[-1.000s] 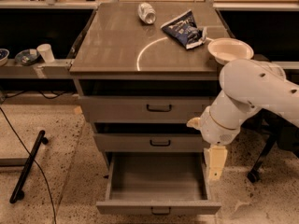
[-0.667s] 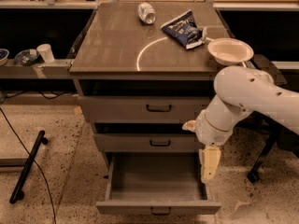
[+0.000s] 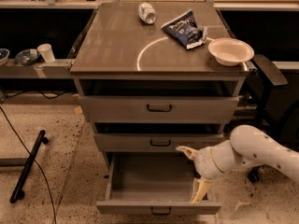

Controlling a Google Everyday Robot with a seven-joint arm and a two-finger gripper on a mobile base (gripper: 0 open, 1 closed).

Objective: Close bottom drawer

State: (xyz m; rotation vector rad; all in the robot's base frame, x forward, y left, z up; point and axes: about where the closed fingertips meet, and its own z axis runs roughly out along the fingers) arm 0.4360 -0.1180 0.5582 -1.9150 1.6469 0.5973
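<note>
The bottom drawer [image 3: 159, 207] is the lowest of three on the grey cabinet and stands pulled well out, with its inside showing bare. Its small dark handle [image 3: 160, 212] sits at the lower edge of the view. My white arm comes in low from the right. My gripper [image 3: 200, 193] points down at the drawer's right side, just behind the front panel. Whether it touches the drawer cannot be told.
The middle drawer [image 3: 159, 143] and top drawer [image 3: 159, 108] are pushed in. On the cabinet top lie a can [image 3: 147, 12], a blue bag [image 3: 186, 28] and a white bowl [image 3: 231, 51]. A black bar [image 3: 29, 166] and a cable lie on the floor at the left. A dark chair [image 3: 268, 71] stands at the right.
My arm has dropped from beside the middle drawers to low at the right, and the gripper has moved down and left to the open drawer's right front corner. The drawer stays open.
</note>
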